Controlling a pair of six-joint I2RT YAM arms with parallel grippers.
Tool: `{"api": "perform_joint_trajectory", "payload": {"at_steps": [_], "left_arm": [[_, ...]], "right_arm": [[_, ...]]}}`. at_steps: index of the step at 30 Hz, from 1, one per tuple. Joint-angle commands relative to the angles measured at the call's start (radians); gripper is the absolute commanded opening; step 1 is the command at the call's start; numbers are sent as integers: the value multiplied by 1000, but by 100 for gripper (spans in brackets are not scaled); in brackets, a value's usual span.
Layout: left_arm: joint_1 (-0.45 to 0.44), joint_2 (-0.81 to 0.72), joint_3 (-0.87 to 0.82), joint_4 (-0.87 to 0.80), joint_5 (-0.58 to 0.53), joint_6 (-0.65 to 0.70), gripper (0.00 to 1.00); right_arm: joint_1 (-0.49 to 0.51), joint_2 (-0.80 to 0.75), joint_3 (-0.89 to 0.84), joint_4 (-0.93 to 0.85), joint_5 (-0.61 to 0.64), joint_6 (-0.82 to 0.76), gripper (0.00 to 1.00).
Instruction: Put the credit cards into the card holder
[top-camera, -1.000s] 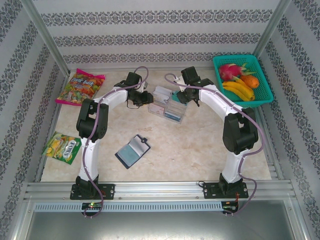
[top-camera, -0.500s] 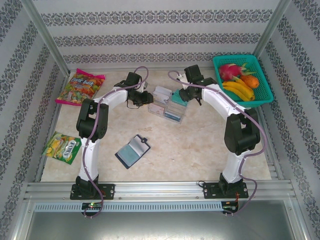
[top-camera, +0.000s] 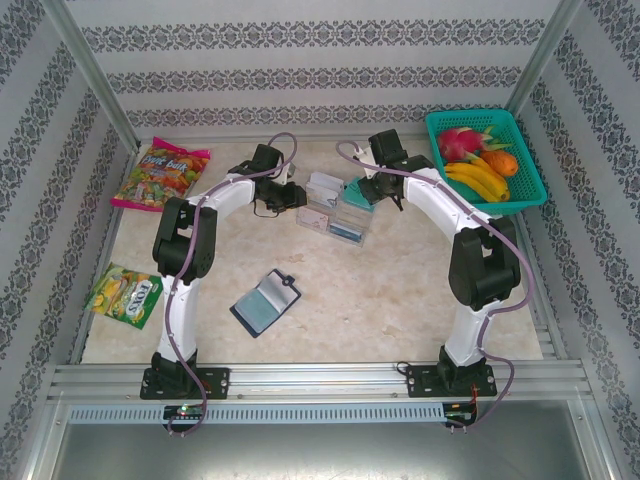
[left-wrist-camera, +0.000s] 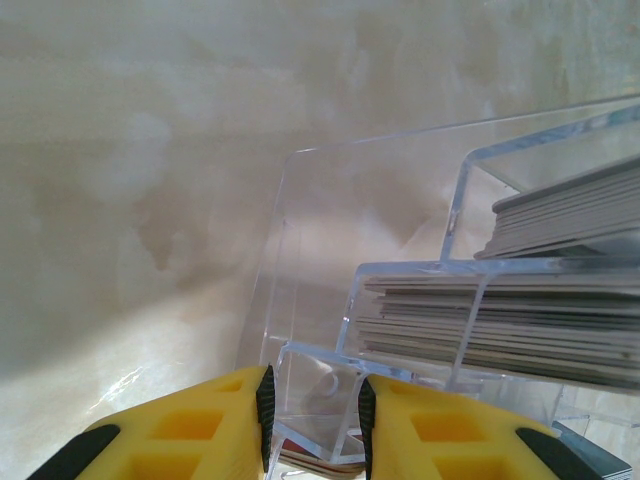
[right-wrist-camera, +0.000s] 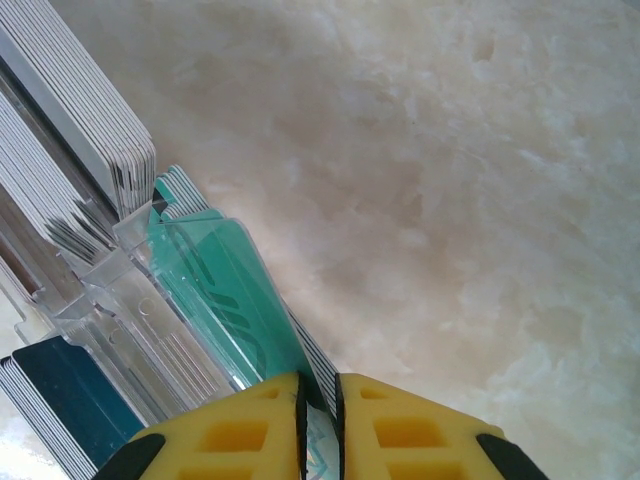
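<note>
The credit cards stand in stacks in a clear acrylic tray (top-camera: 322, 222) at the middle back of the table. My right gripper (right-wrist-camera: 320, 395) is shut on a few teal credit cards (right-wrist-camera: 215, 290) at the tray's right end, with grey-white cards (right-wrist-camera: 70, 110) and dark blue ones (right-wrist-camera: 55, 400) beside them. My left gripper (left-wrist-camera: 312, 400) is part open around a clear wall of the tray (left-wrist-camera: 300, 200), next to stacked grey cards (left-wrist-camera: 520, 320). The card holder (top-camera: 267, 302) lies open on the table, nearer the arm bases and apart from both grippers.
A teal basket (top-camera: 530, 180) of fruit sits at the back right corner. A candy bag (top-camera: 160, 175) lies at the back left and a green snack pack (top-camera: 125, 293) at the left edge. Patterned walls close in the table.
My right gripper shifted slightly at the tray's right end and its jaws closed onto the teal cards. The left arm, the tray and the card holder stayed where they were.
</note>
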Motion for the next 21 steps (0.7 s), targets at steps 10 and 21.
{"api": "perform_joint_trajectory", "payload": {"at_steps": [10,21], "left_arm": [[-7,33,1,-77,-51,27,31],[-6,36,0,-78,-50,29,31]], "right_arm": [[-11,-54,7,-1,-43,10,12],[-30,-56,0,3,-144,37,0]]}}
